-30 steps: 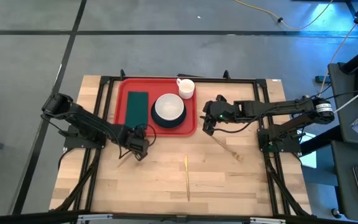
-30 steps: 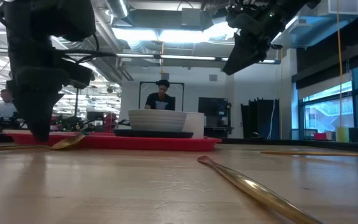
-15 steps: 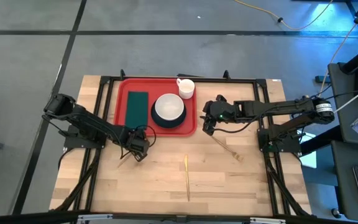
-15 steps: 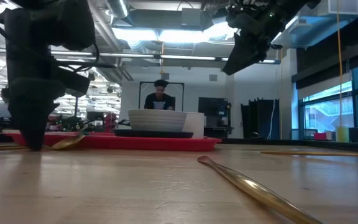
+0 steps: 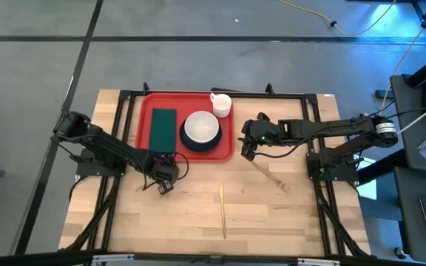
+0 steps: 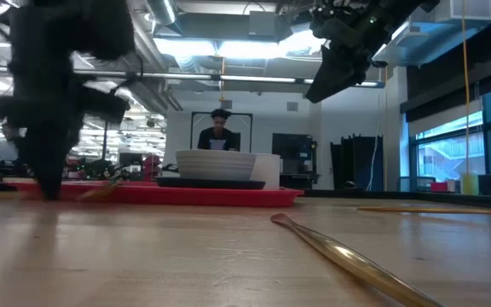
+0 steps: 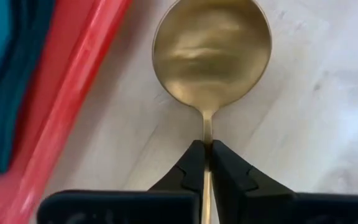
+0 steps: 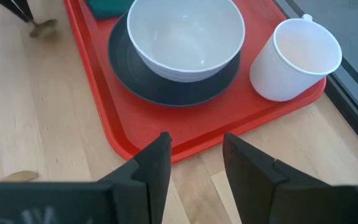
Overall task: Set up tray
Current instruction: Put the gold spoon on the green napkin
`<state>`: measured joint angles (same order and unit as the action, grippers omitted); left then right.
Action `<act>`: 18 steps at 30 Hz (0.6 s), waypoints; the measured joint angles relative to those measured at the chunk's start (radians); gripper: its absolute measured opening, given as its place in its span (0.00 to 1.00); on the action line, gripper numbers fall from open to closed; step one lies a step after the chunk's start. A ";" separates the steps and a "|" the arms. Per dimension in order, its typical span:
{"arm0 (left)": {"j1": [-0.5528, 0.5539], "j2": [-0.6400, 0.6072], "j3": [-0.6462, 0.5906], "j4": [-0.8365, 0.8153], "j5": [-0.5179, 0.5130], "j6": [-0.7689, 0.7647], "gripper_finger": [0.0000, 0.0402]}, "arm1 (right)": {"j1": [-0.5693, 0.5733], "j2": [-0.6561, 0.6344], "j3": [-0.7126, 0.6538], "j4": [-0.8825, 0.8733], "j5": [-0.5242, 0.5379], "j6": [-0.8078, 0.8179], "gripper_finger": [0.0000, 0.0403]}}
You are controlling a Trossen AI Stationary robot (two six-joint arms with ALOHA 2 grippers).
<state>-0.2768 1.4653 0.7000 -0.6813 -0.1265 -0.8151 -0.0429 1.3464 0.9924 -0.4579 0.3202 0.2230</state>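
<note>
A golden spoon (image 7: 211, 56) lies on the wood just beside the red tray's (image 5: 145, 103) near rim, and my left gripper (image 7: 208, 149) is shut on it, pointing down (image 5: 163, 181). The tray holds a dark green napkin (image 5: 163, 127), a white bowl (image 5: 200, 128) on a dark plate (image 5: 202, 145) and a white cup (image 5: 221, 103). My right gripper (image 8: 194, 155) hangs open in the air off the tray's near right corner (image 5: 248, 151), with nothing between its fingers. My left gripper pinches the spoon's thin neck (image 7: 207, 127), right behind the bowl, between its two fingertips (image 7: 194, 165). The fingers come from above, pointing down, one on either side of the handle. Whether the spoon's bowl rests on the wood or is just off it, I cannot tell.
A golden fork (image 5: 271, 176) lies on the wood below the right gripper, and a long golden utensil (image 5: 222, 210) lies mid-table toward the near edge. Black frame rails run around the table. A person stands in the room beyond the far edge (image 6: 221, 128).
My left gripper has rolled about its downward-pointing axis, staying in place above the spoon, and has shut on the spoon's neck. The spoon shows blurred in the low view.
</note>
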 joint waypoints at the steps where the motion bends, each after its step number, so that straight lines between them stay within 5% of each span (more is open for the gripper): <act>1: 0.000 -0.013 0.017 -0.007 -0.006 0.018 0.02 | 0.000 0.000 0.000 -0.001 0.000 0.000 0.37; 7: 0.029 -0.085 0.125 -0.102 -0.097 0.070 0.02 | 0.000 0.000 0.000 -0.010 0.000 0.000 0.36; 14: 0.146 -0.181 0.177 -0.219 -0.457 -0.006 0.01 | 0.000 0.000 0.000 -0.019 0.000 0.000 0.36; 18: 0.259 -0.234 0.174 -0.217 -0.501 -0.014 0.02 | 0.000 0.000 0.000 -0.022 0.000 0.000 0.36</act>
<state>-0.0176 1.2311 0.8742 -0.8985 -0.6276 -0.8291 -0.0429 1.3464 0.9924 -0.4800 0.3204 0.2230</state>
